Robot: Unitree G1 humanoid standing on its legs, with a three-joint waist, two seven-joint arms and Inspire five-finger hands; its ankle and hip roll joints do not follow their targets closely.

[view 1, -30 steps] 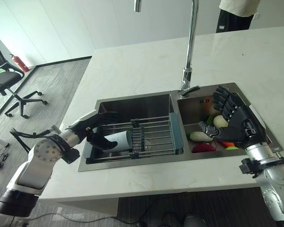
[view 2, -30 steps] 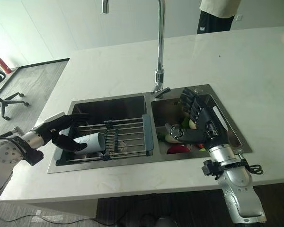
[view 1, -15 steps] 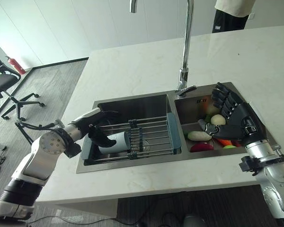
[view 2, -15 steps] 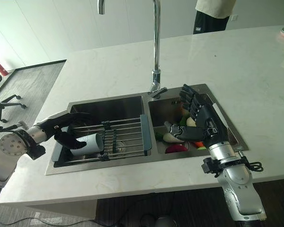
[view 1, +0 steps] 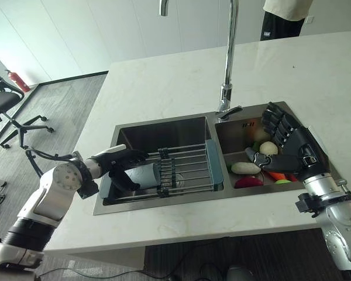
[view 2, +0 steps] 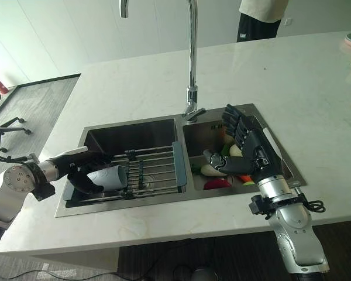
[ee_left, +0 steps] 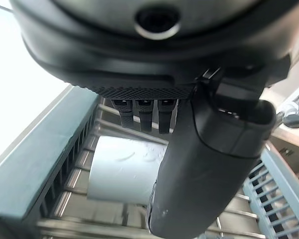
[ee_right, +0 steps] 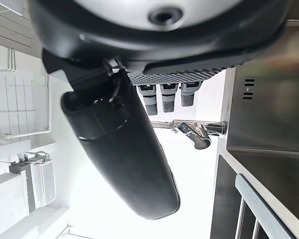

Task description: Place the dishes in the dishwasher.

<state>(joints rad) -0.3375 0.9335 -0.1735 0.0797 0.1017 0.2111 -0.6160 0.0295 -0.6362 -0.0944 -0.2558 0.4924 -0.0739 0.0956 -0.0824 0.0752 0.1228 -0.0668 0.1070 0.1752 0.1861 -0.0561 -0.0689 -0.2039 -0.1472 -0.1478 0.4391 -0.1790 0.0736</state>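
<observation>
We saw a pale cup [view 1: 141, 174] lying on its side on the wire rack [view 1: 184, 170] over the sink's [view 1: 164, 129] left basin. The left hand [view 1: 118, 167] was open around the cup, thumb below and fingers above. In the right basin lay vegetables [view 1: 245, 168], with the right hand [view 1: 292, 149] hovering above them, fingers spread, holding nothing.

Left hand [view 1: 118, 165] lowered, fingers still open round cup [view 1: 143, 174]
</observation>
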